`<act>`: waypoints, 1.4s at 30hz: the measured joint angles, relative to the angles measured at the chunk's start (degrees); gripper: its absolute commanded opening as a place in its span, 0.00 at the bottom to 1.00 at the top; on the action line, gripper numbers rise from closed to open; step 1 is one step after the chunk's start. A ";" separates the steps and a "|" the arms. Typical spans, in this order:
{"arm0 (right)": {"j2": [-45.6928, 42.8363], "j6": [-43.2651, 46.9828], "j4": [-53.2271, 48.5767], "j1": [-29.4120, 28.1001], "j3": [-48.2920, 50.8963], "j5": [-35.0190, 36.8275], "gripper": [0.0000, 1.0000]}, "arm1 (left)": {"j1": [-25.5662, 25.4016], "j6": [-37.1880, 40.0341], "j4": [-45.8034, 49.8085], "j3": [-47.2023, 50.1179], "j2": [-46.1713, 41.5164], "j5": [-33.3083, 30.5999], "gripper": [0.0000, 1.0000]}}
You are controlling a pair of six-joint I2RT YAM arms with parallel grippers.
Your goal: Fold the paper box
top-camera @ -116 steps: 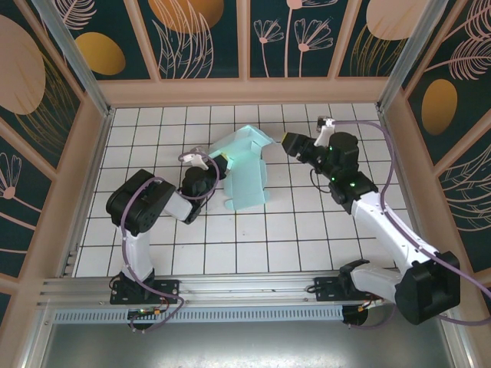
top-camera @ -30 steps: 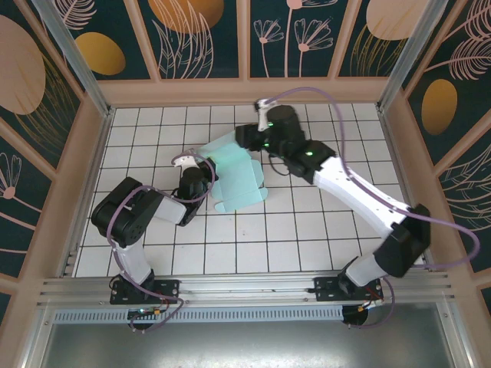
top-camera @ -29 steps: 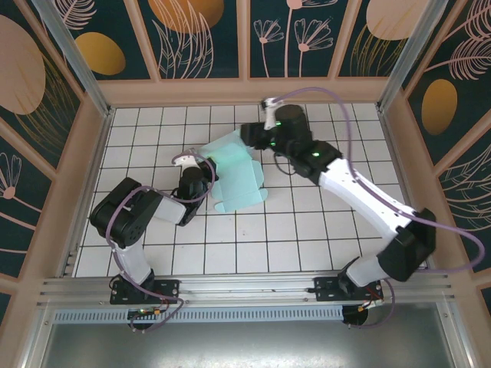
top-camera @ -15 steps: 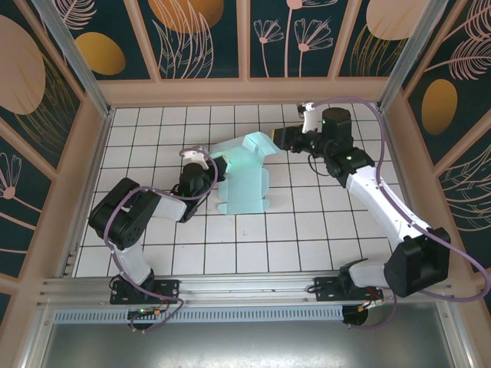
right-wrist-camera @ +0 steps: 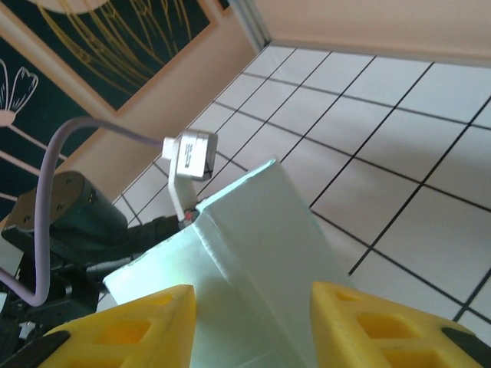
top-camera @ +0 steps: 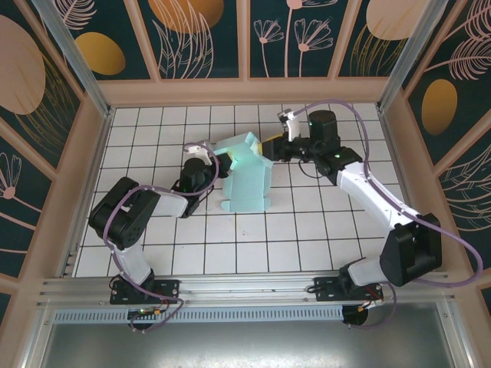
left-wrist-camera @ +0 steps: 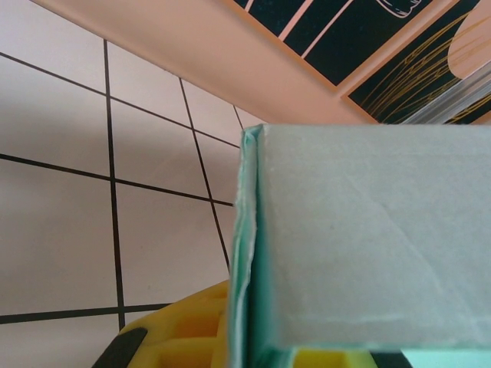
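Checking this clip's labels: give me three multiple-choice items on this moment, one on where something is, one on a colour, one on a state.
1. Where is the paper box?
A) between the left gripper and the right gripper, on the tiled table
B) beside the arm bases
C) against the right wall

2. What colour is the paper box?
A) red
B) pale mint-blue
C) black

3. How is the left gripper?
A) open, away from the box
B) open over bare tiles
C) shut on the box's edge

Answers:
1 A, the overhead view shows a gripper at each side of it.
2 B, the card looks mint in every view.
3 C, the left wrist view shows card pinched between its yellow fingers.
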State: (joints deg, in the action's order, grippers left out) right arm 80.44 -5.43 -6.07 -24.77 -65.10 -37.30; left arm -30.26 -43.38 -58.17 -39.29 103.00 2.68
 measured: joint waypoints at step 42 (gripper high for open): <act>16.94 14.21 -4.90 -19.91 -10.27 61.75 0.11 | 1.14 -0.83 6.14 -0.07 2.19 -1.25 0.00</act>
State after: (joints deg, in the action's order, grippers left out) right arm 97.38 8.78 -10.96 -44.69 -75.37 24.45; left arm -29.12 -44.21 -52.03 -39.35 105.19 1.43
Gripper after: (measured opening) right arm 0.144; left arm 0.075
